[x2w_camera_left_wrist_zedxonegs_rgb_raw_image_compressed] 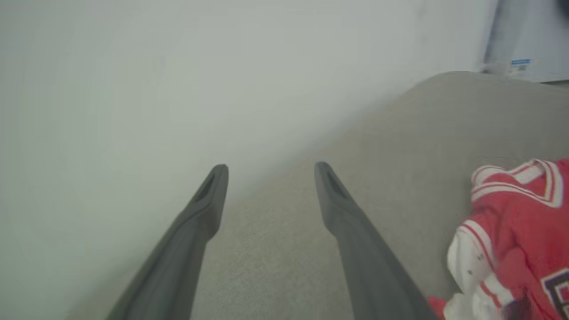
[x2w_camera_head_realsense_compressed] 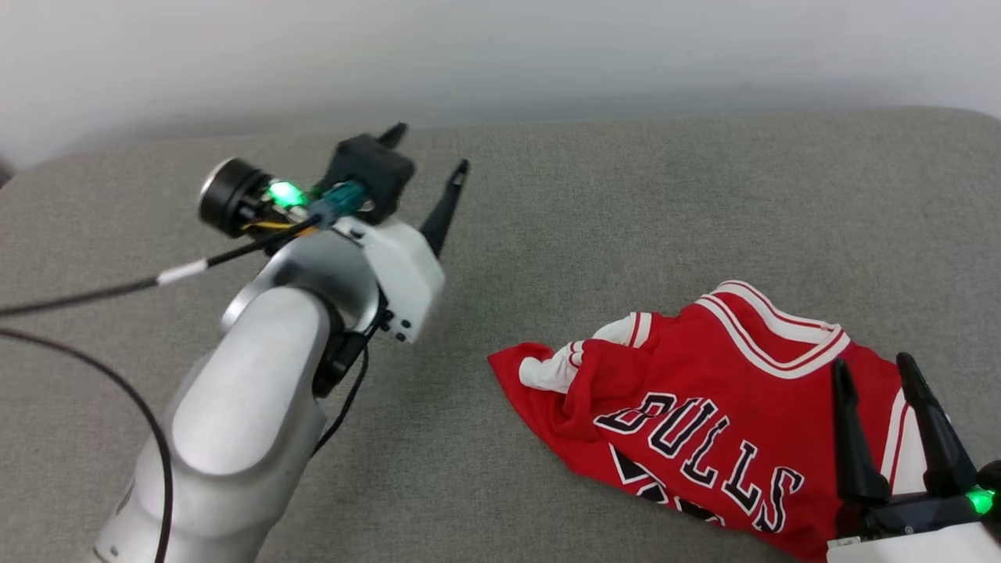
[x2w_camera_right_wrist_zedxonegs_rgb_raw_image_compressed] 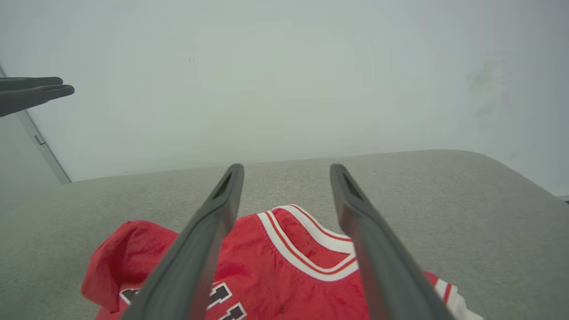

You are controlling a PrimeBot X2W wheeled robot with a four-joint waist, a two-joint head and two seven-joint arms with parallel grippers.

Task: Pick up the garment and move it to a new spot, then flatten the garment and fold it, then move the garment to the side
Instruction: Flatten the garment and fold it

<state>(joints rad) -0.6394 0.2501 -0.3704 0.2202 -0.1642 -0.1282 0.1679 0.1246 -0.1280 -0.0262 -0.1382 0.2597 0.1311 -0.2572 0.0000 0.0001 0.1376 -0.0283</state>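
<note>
The right hand (x2w_camera_head_realsense_compressed: 872, 363), spread and empty over the garment (x2w_camera_head_realsense_compressed: 688, 391), should lower and pinch a thick fold, probably beside the collar (x2w_camera_head_realsense_compressed: 770, 344).

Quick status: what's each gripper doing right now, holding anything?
Left gripper: open, holding nothing, beside the jersey.
Right gripper: open, holding nothing, poised over the jersey.

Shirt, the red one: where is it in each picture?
Head view: shirt lies lower right, by the right hand.
Left wrist view: shirt at the lower right edge.
Right wrist view: shirt at bottom middle.
Shared landmark: the grey cushion it lies on.
</note>
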